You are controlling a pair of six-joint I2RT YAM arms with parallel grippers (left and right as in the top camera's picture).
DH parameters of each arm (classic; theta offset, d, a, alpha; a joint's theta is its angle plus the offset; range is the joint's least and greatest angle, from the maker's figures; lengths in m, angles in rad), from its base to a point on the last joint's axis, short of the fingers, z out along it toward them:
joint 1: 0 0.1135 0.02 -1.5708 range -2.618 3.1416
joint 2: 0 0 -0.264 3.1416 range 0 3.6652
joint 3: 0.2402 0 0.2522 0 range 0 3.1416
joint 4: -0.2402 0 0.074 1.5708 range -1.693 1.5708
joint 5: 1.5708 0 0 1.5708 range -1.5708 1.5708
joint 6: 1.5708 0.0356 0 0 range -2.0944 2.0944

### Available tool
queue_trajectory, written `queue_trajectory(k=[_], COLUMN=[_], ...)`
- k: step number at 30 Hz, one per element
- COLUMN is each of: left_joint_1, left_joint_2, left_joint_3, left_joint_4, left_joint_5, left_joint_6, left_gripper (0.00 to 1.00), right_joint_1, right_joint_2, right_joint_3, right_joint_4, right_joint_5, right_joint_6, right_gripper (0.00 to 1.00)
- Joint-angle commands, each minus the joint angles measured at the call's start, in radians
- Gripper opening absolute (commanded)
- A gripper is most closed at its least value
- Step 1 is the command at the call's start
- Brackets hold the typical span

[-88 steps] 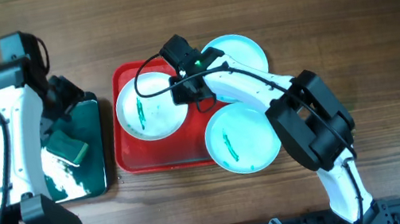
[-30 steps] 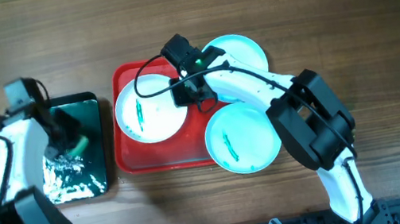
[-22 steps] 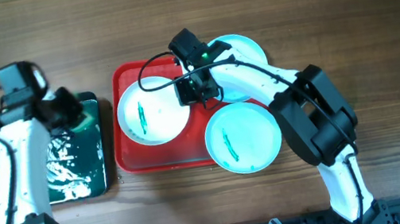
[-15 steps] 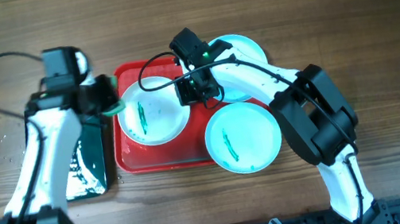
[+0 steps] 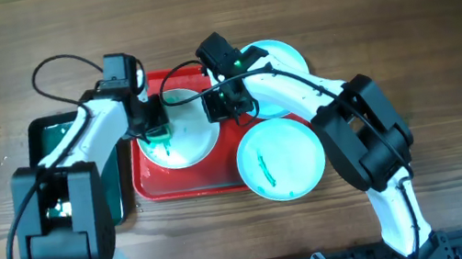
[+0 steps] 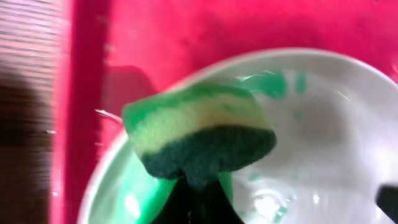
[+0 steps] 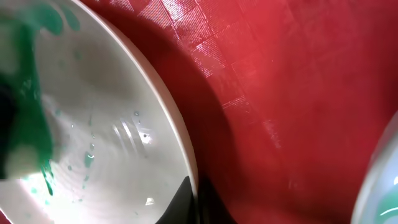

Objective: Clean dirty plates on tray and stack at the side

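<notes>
The white plate lies on the red tray, with green smears on it. My left gripper is shut on a green and yellow sponge, which rests on the plate's left part. My right gripper is shut on the white plate's right rim, one finger inside and one outside. Two turquoise plates overlap the tray's right side: one at the back, one at the front with a teal smear in its middle.
A black tray with green liquid stands left of the red tray, partly under my left arm. Bare red tray floor shows between the white plate and a turquoise rim. Wood table lies all around.
My left arm has carried the sponge from the black tray rightward onto the white plate. The right gripper has kept its hold on the plate's rim.
</notes>
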Motion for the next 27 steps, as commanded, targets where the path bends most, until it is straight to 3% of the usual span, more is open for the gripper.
queue_trajectory(k=[1,6,9,11,12,14,18,21,23,27], left_joint_1=[-0.073,-0.094,-0.084,-0.068,-0.058,-0.048,-0.043,-0.044,-0.044,-0.043], left_joint_2=[0.026,0.026,0.025,0.025,0.025,0.024,0.021,0.004,-0.011,-0.017], left_joint_3=[-0.067,-0.106,-0.106,-0.106,-0.106,-0.106,-0.106,-0.106,-0.106,-0.109], left_joint_4=[0.014,0.053,0.084,0.079,0.051,-0.009,-0.116,-0.122,-0.119,-0.15], left_joint_5=[0.164,0.349,0.326,0.143,-0.043,-0.261,-0.47,-0.456,-0.372,0.137], left_joint_6=[0.024,0.024,0.023,-0.039,-0.124,-0.223,-0.278,-0.277,-0.237,0.066], left_gripper=[0.04,0.04,0.04,0.04,0.04,0.04,0.04,0.04,0.04,0.04], right_joint_1=[-0.005,-0.007,-0.007,-0.007,-0.007,-0.007,-0.007,-0.007,-0.007,-0.007], right_joint_2=[0.039,0.039,0.039,0.039,0.039,0.039,0.039,0.039,0.039,0.039], right_joint_3=[-0.003,-0.003,-0.003,-0.003,-0.003,-0.003,-0.003,-0.003,-0.003,-0.004], right_joint_4=[0.008,0.005,0.004,0.003,0.003,0.003,0.0,0.0,-0.001,-0.012], right_joint_5=[0.002,0.001,-0.002,-0.002,-0.002,-0.002,-0.002,-0.002,-0.002,-0.002], right_joint_6=[-0.019,-0.02,-0.019,-0.019,-0.019,-0.019,-0.019,-0.018,-0.018,-0.02], right_gripper=[0.05,0.04,0.04,0.04,0.04,0.04,0.04,0.04,0.04,0.04])
